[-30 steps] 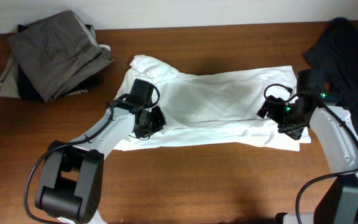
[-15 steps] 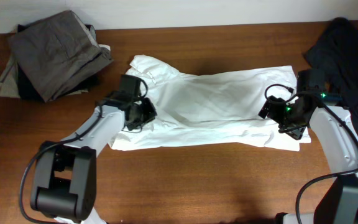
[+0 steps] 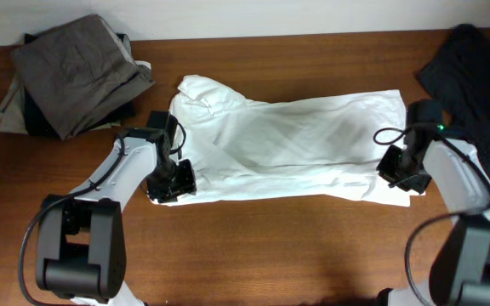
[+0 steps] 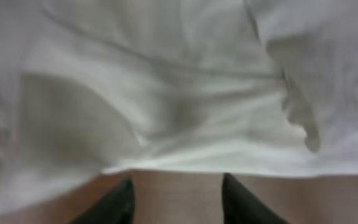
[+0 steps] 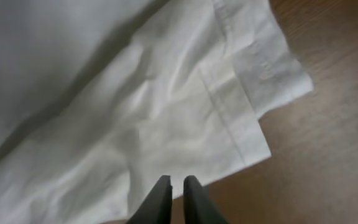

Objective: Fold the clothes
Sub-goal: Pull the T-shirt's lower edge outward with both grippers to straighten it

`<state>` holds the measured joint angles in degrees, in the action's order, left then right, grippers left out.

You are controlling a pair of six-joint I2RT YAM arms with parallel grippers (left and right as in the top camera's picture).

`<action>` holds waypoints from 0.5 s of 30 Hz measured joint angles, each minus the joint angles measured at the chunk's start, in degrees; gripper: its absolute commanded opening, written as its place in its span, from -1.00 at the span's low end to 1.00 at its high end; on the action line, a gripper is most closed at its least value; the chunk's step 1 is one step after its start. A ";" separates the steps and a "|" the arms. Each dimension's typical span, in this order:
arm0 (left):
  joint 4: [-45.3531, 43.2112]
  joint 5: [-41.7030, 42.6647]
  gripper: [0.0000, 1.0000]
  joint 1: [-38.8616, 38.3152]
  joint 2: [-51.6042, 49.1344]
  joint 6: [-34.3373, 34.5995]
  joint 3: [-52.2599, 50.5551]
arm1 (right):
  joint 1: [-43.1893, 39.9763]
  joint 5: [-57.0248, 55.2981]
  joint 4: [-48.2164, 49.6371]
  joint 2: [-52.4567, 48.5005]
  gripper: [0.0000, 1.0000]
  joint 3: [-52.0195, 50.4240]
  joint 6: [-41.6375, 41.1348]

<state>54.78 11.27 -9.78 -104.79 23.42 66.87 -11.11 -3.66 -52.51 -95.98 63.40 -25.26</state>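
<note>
While the white T-shirt lay spread across the table, the left end effector stood apart before its lower-left edge, likely poised to pinch, and the right end effector sat closed at the lower-right hem, probably for folding.

white short-sleeved T-shirt, thin soft fabric, wrinkled, folded lengthwise into a long band, lying flat on the counter, stretched between the two hands, bunched sleeve end just beyond left hand, stitched hem corner at right hand
</note>
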 measured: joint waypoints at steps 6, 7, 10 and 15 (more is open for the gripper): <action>-3.67 -3.69 -0.44 0.22 0.00 -0.39 0.00 | 0.00 0.00 0.98 -6.75 -0.82 -0.20 -0.24; -4.13 -4.02 -0.47 0.22 0.00 -0.46 0.00 | 0.00 0.00 1.14 -7.26 -0.81 -0.20 -0.26; -4.94 -4.31 -0.60 0.22 -1.20 -0.55 0.07 | 0.00 -0.02 1.90 -7.65 -0.78 -0.20 -0.31; -4.15 -3.26 -0.78 1.51 -6.03 -0.57 1.70 | 0.00 -1.11 2.43 -7.93 -0.92 -0.20 -0.17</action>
<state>50.63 8.01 -8.27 -110.83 22.85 68.58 -11.11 -4.78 -50.09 -103.92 63.20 -25.43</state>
